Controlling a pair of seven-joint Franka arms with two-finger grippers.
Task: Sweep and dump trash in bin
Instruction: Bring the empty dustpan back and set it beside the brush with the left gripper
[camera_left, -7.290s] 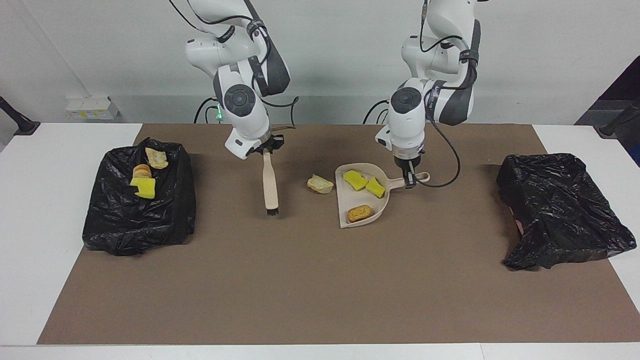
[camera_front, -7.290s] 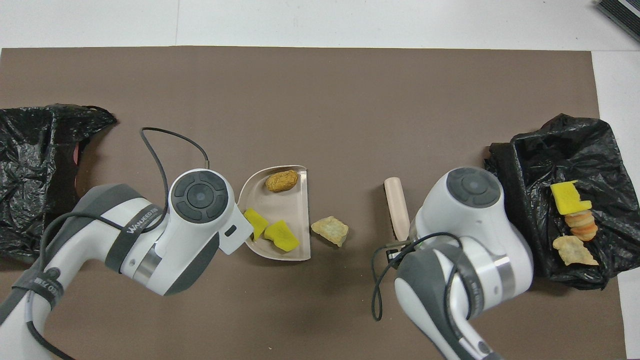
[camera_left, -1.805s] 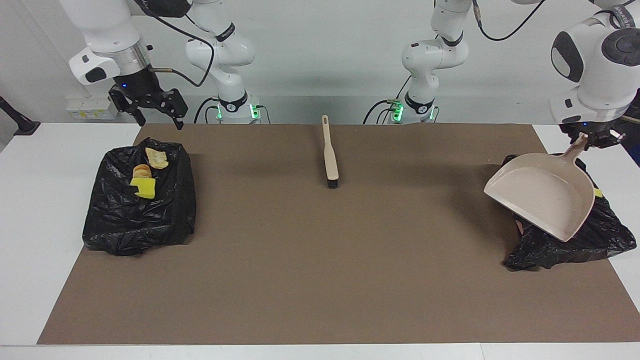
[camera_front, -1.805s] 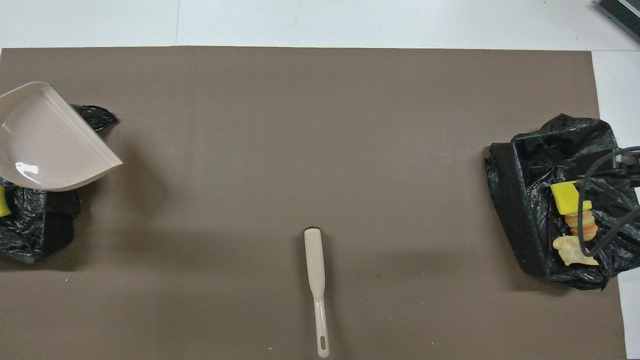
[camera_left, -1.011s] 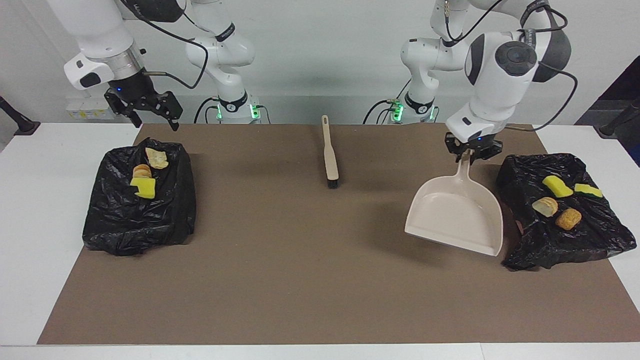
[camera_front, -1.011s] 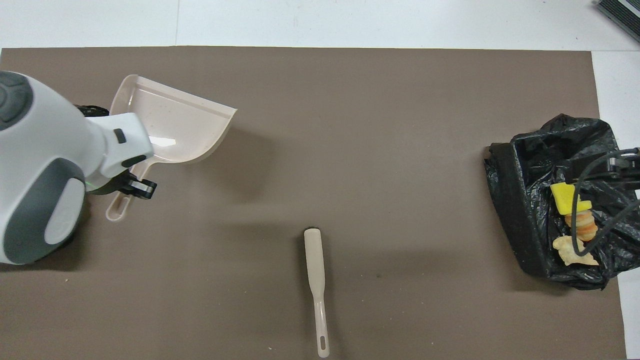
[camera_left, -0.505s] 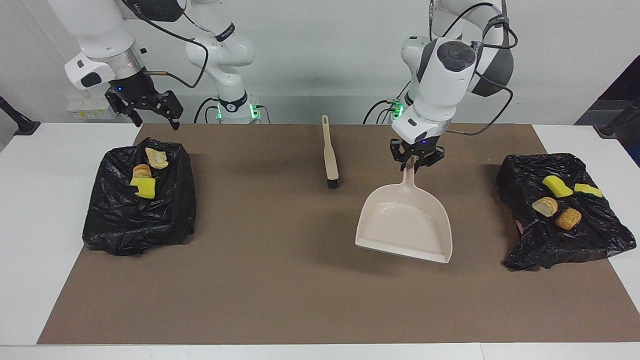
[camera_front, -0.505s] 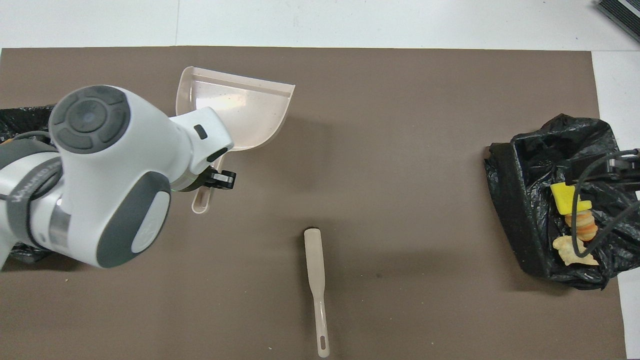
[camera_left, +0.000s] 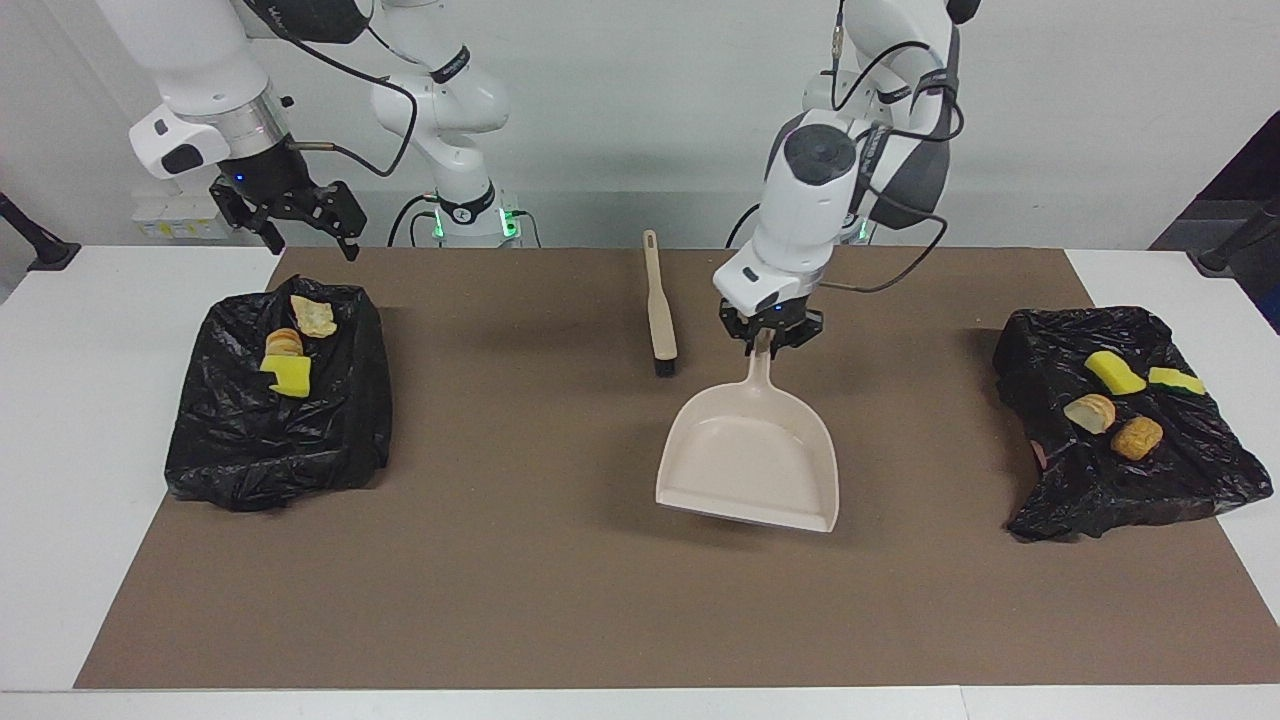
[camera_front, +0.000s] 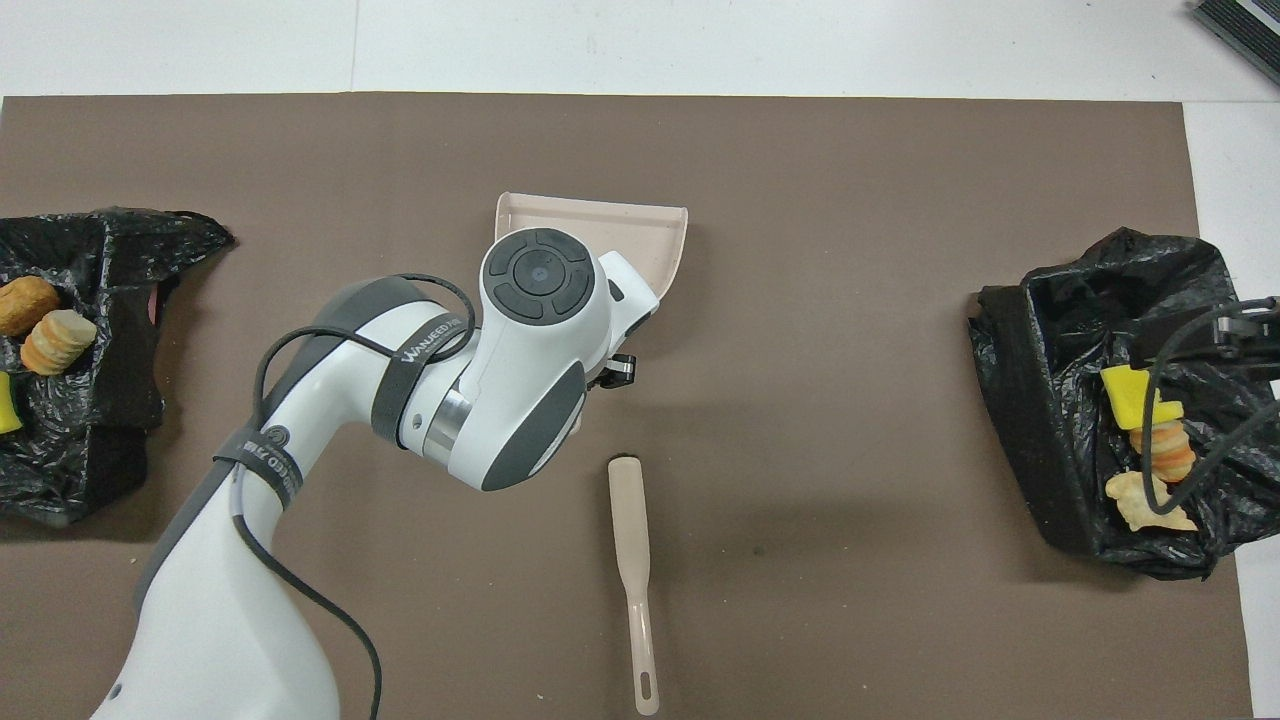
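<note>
Two black bags: one at the left arm's end (camera_left: 1120, 420) holds four trash scraps (camera_left: 1115, 372), the other at the right arm's end (camera_left: 275, 400) holds three (camera_left: 290, 375). One brush (camera_left: 658, 310), one dustpan (camera_left: 755, 450). The dustpan is empty, handle toward 12 o'clock in the facing view, mouth toward 6. The left gripper (camera_left: 768, 335) is clamped on its handle over mid-mat, now nearer the brush than half a second ago. The right gripper (camera_left: 290, 215) is spread wide, holding nothing, over its bag's edge, now still.
</note>
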